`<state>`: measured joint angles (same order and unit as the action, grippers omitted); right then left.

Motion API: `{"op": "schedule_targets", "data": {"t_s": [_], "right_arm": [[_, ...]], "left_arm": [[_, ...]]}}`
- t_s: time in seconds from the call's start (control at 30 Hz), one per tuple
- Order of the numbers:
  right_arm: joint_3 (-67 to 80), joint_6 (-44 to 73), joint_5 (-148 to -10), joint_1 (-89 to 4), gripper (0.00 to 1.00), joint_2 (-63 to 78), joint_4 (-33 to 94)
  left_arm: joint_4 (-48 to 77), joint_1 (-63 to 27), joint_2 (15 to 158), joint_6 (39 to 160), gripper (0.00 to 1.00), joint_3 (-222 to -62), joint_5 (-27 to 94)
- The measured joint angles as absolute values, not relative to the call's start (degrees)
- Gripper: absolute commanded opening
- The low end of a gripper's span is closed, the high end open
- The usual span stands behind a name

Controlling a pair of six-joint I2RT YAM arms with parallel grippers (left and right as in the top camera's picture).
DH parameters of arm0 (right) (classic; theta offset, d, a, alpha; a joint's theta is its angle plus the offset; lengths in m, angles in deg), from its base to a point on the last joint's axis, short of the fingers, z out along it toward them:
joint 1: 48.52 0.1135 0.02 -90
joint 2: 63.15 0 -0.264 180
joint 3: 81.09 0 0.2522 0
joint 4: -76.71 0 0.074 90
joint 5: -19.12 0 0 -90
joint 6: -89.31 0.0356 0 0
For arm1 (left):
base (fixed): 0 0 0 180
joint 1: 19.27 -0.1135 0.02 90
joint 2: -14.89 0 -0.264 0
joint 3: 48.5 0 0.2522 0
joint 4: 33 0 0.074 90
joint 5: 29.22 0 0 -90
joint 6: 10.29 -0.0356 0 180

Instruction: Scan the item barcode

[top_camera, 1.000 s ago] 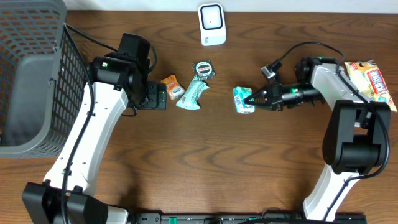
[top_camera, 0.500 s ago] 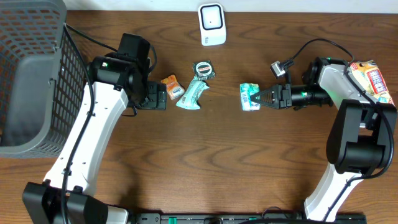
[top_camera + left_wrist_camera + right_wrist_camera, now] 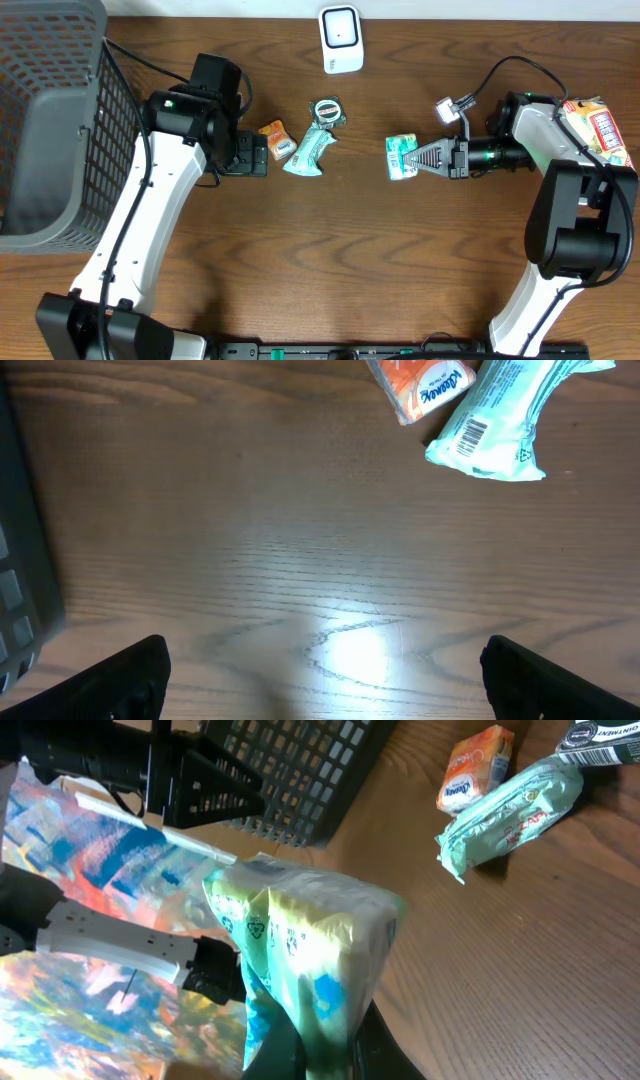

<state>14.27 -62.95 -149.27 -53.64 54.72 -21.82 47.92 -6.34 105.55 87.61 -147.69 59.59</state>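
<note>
My right gripper (image 3: 424, 158) is shut on the end of a green and white packet (image 3: 401, 157), held out sideways toward the table's middle. In the right wrist view the packet (image 3: 310, 950) stands up from the gripper (image 3: 325, 1042), recycling marks on its face; I see no barcode on it. The white scanner (image 3: 341, 39) stands at the back edge, well apart from the packet. My left gripper (image 3: 250, 155) is open over bare wood, its fingertips (image 3: 130, 675) wide apart with nothing between them.
An orange packet (image 3: 273, 133), a teal pouch (image 3: 310, 150) with its barcode (image 3: 470, 435) facing up, and a square dark packet (image 3: 326, 110) lie beside the left gripper. A grey mesh basket (image 3: 50, 120) fills the left side. A snack bag (image 3: 598, 130) lies far right.
The right gripper has drawn the packet a little to the right and rolled its wrist. The left arm has not moved.
</note>
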Motion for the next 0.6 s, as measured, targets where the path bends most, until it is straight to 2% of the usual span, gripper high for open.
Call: {"op": "schedule_targets", "data": {"t_s": [0.6], "right_arm": [[14.27,-63.19,-149.03,-51.37,0.01,54.72,-21.86]], "left_arm": [[47.92,-6.34,105.55,87.61,0.98,-147.69,59.59]]}}
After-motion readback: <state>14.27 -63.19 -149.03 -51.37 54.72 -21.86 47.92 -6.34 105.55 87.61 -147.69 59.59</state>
